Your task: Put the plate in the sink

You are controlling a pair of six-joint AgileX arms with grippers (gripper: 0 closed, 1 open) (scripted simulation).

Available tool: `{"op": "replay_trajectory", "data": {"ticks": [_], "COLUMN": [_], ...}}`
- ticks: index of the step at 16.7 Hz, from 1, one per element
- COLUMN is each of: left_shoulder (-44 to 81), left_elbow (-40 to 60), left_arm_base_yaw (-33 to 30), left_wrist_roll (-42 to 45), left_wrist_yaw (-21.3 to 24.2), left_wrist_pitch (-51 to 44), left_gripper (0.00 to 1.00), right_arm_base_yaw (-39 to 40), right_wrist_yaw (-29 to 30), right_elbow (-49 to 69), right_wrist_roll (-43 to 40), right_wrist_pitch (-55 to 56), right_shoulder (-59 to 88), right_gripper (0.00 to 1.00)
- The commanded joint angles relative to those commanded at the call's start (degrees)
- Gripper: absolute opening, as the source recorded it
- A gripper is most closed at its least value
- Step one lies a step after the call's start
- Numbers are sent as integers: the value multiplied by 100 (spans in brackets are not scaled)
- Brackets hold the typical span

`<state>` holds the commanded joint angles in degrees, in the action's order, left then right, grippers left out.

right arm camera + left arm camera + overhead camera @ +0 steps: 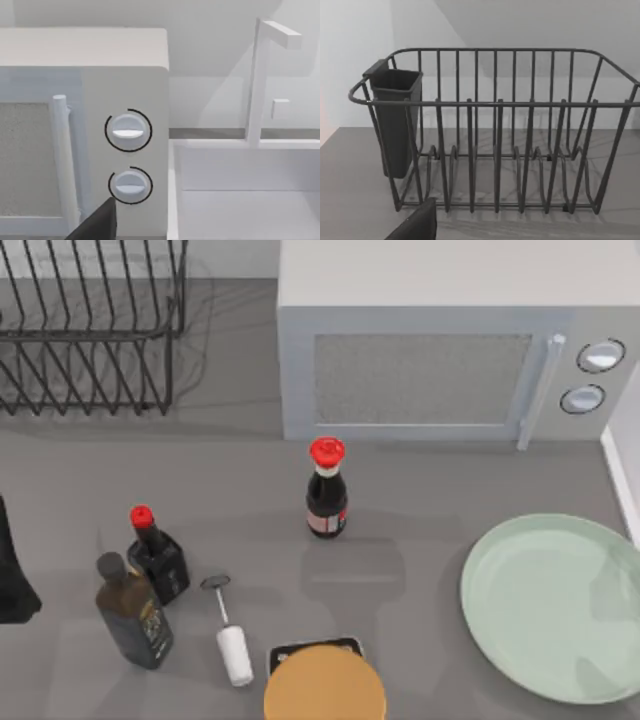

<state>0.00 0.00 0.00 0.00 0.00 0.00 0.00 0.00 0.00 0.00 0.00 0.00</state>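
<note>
The plate (555, 605) is large, round and pale mint green. It lies flat on the grey counter at the right, cut off slightly by the top view's right edge. Just beyond it runs the white rim of the sink (620, 475). In the right wrist view the sink (250, 200) is a white basin beside the microwave, with a white tap (257, 85) behind it. A dark piece of my right gripper (97, 222) shows there, facing the microwave and the sink. My left arm (12, 570) sits at the far left edge, well away from the plate. My left gripper (417, 225) faces the dish rack.
A grey microwave (440, 350) stands at the back and a black wire dish rack (90, 330) at the back left. A red-capped bottle (326, 490) stands mid-table, with two dark bottles (145, 585) at the front left. Beside them lie a white frother (232, 640) and a tan-orange disc (325, 685).
</note>
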Motion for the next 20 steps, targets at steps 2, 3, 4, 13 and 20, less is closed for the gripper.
{"op": "replay_trajectory", "data": {"ticks": [2, 3, 4, 13, 20], "left_shoulder": [0, 0, 0, 0, 0], "left_elbow": [0, 0, 0, 0, 0], "left_arm_base_yaw": [0, 0, 0, 0, 0], "left_wrist_roll": [0, 0, 0, 0, 0], "left_wrist_yaw": [0, 0, 0, 0, 0], "left_wrist_pitch": [0, 0, 0, 0, 0], "left_gripper": [100, 100, 100, 100, 100], "right_arm_base_yaw": [27, 79, 155, 1543, 2810], "right_wrist_yaw": [0, 0, 0, 1, 2], "right_elbow": [57, 169, 332, 3323, 6065], "right_wrist_roll": [27, 81, 158, 1578, 2874], "right_wrist_pitch": [-46, -137, -270, -2684, -4887], "right_shoulder": [61, 182, 364, 4319, 8271], "right_gripper": [100, 100, 100, 100, 100]}}
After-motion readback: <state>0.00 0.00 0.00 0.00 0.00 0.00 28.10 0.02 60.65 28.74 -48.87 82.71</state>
